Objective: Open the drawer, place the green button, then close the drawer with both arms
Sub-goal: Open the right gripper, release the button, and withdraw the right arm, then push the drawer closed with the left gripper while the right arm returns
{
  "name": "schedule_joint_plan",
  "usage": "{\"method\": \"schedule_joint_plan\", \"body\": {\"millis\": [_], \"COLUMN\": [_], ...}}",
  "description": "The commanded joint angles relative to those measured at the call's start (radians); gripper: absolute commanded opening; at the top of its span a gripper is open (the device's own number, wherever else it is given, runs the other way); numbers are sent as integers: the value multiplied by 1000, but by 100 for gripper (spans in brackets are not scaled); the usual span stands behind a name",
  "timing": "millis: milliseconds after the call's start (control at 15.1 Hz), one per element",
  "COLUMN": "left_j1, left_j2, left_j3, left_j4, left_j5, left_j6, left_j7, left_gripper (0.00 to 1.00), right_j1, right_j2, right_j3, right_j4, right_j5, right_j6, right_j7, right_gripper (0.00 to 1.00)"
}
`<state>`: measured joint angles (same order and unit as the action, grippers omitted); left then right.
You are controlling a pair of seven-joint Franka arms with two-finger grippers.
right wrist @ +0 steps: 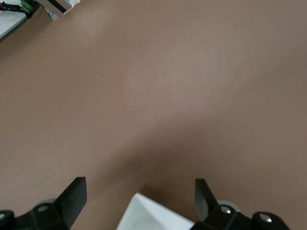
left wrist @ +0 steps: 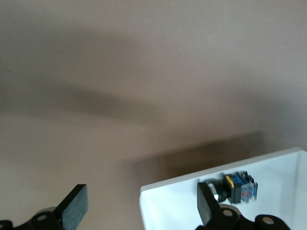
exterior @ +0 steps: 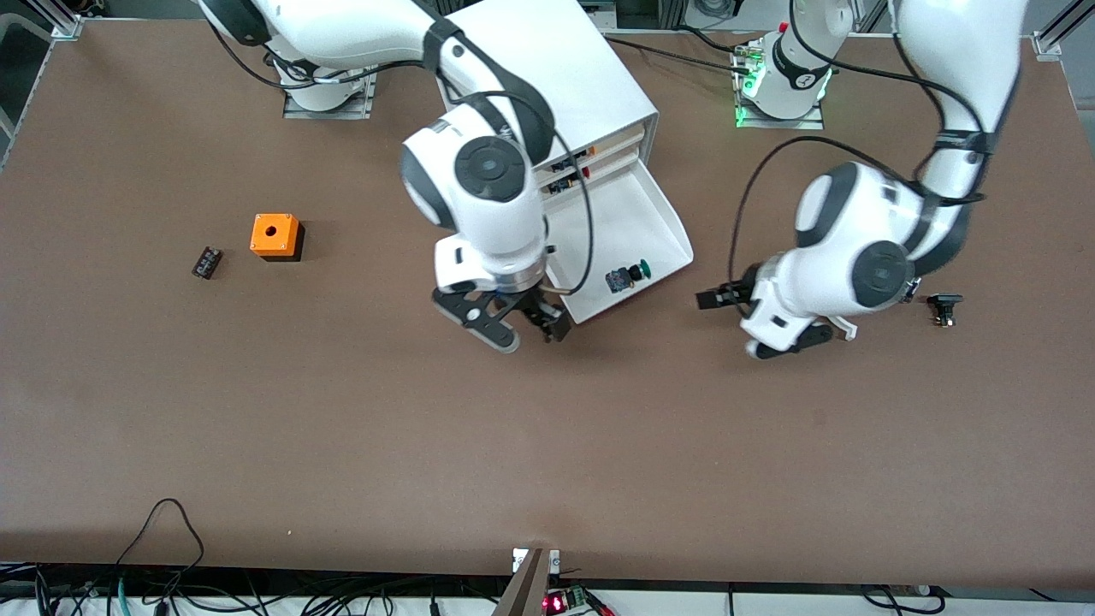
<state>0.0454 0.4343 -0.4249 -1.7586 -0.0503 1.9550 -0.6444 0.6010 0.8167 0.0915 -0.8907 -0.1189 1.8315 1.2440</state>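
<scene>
Now the drawer [exterior: 629, 235] stands pulled well out of the white cabinet [exterior: 556, 73], its wide flat floor open to view. Lying on that floor, close to the drawer's front lip, is the button [exterior: 627, 276]; its green cap points toward the left arm's end of the bench [exterior: 342, 428]. The left wrist view shows the same button [left wrist: 236, 188] on its side inside the white tray [left wrist: 182, 201].

At the drawer's front corner that lies toward the right arm's end of the bench is the right end effector [exterior: 522, 329]. It is released, fingers spread, and its wrist view shows that white corner [right wrist: 148, 215] between the two black fingers [right wrist: 72, 199].

Beside the drawer, on the side toward the left arm's end of the bench, the left end effector [exterior: 727, 295] sits well above the bench. It too is released, grasping nothing; its wrist view shows both fingers [left wrist: 74, 206] wide apart with the drawer's wall rising between them.

Well apart from the drawer, toward the right arm's end, sit an orange box [exterior: 275, 236] and a small dark part [exterior: 206, 262]. Another small black part [exterior: 944, 306] lies toward the left arm's end.
</scene>
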Motion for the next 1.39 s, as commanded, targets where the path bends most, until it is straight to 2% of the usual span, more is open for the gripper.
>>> {"method": "schedule_joint_plan", "body": {"millis": [0,133,332,664,996,1328], "left_j1": [-65,-129,-157,-174,-179,-136], "left_j2": [-10,33,75,122,126,112], "left_j3": [-2,0,0,0,-14,-112], "left_j4": [-73,-73,-73,-78,-111,-141], "left_j5": [102,145,230,237,236,219], "left_j6": [109,187,249,344,335,259], "left_j7": [-157,-231,-281,-284,-305,-324], "left_gripper": [100,100,100,100,100,100], "right_j1": [-81,-143,-231,-358,-460,-547], "right_j2": [-47,-71,-105,-174,-301,-444], "right_j3": [16,14,13,8,8,8], "right_j4": [-13,-14,-24,-83,-247,-422], "right_j5": [31,33,59,84,87,91], "right_j6": [-81,-147,-194,-227,-199,-150], "right_j7": [-203,-320,-483,-590,-767,-960], "right_gripper": [100,100,100,100,100,100]}}
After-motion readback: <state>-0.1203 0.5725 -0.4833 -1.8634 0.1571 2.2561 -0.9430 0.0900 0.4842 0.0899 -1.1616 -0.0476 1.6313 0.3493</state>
